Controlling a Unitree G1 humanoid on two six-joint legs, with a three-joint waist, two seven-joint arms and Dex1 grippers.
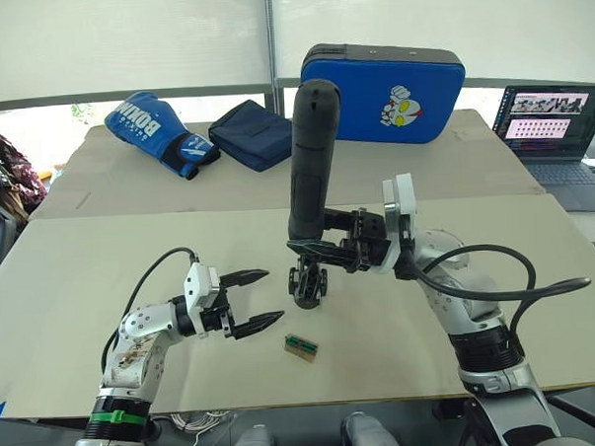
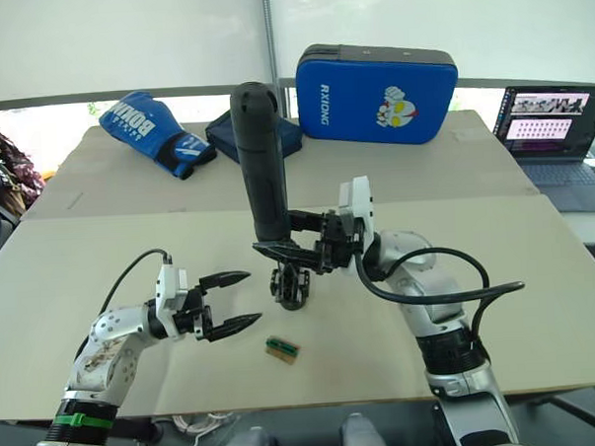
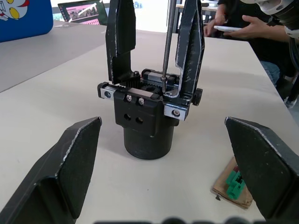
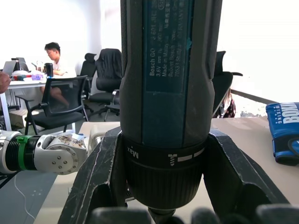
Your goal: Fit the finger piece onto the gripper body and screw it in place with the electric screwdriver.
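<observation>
Screwdriver (image 1: 310,163) upright in our right gripper (image 1: 323,249), whose fingers clamp round its barrel, the thin bit coming straight down onto a screw atop the gripper body (image 3: 147,116) just below that hand. Both finger pieces (image 3: 190,46) appear already seated on the body. Our left gripper (image 1: 250,302) waits spread wide and empty just beside the body. We judge the bit must stay vertical and the pressure gentle, lest the unheld body tip; a green-and-tan block (image 1: 301,347) lies near the left fingertips.

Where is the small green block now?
In the left eye view the green block lies on the table, just right of the open left hand, before the gripper body.
</observation>
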